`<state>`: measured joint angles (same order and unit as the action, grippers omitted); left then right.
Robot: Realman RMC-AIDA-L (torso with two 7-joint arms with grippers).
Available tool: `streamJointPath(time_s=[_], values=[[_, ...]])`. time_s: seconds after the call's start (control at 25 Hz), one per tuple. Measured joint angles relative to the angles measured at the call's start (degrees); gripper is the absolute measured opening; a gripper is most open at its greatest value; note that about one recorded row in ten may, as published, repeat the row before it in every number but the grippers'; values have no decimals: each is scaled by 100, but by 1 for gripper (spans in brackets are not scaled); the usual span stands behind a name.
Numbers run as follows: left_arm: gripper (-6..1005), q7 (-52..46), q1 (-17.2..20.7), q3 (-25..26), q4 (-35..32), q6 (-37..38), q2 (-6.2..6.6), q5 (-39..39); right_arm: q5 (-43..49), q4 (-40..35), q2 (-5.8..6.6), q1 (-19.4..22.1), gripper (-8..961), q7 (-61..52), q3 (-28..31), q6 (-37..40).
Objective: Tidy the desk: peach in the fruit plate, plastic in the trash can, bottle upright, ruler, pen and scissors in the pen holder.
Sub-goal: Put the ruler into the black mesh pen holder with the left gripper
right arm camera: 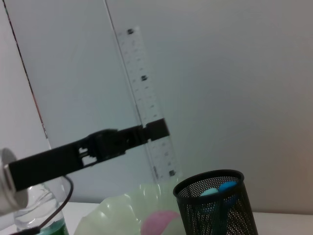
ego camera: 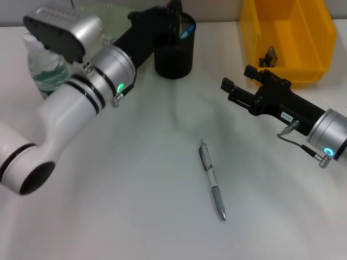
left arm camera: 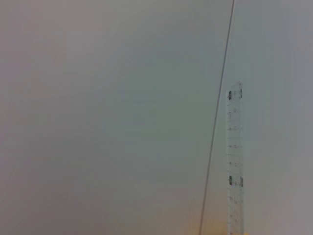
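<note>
My left gripper (ego camera: 174, 15) is shut on a clear ruler (right arm camera: 142, 83) and holds it upright just above the black mesh pen holder (ego camera: 174, 51). The right wrist view shows this gripper (right arm camera: 159, 129) clamped on the ruler's lower part. The ruler also shows in the left wrist view (left arm camera: 234, 156). Blue scissors handles (right arm camera: 220, 188) stick out of the holder (right arm camera: 215, 208). A silver pen (ego camera: 212, 180) lies on the table in front. My right gripper (ego camera: 238, 81) is open and empty, hovering right of the pen holder. The bottle (ego camera: 46, 67) stands upright at the left. A peach (right arm camera: 159, 223) sits in the pale green plate (right arm camera: 117, 213).
A yellow bin (ego camera: 287, 38) stands at the back right with a small dark object (ego camera: 269, 56) inside. My left arm (ego camera: 81, 103) stretches across the left side of the white table, close to the bottle.
</note>
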<state>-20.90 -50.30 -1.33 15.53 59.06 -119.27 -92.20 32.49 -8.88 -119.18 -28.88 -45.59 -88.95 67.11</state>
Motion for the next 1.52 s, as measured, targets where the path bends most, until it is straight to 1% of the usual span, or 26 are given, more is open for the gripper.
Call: streamJointPath(time_s=[0.16,0.32,0.4,0.48,0.72,1.48,1.52], values=[[39,31,-187,253,-13,-330,0,1,9,1,0,-5,783,24,-21,-8],[40,280,-368,651,-38,-852,0,1,62,-4,0,-4,783,44,-34,4],[41,577,-427,943,-9,-1126,0,2,74,-13,0,-1,784,45,-34,20],[42,670,-453,1026,-1,-1207,0,1,78,-14,0,-2,784,45,-35,28],[45,717,-551,1066,-24,-1423,0,1,87,-25,0,-17,784,48,-34,18],[54,727,-560,1114,3,-1411,0,0,92,-37,-5,-51,783,50,-87,29],[55,728,-546,1129,-2,-1393,0,-136,92,-38,-7,-51,783,50,-87,31]])
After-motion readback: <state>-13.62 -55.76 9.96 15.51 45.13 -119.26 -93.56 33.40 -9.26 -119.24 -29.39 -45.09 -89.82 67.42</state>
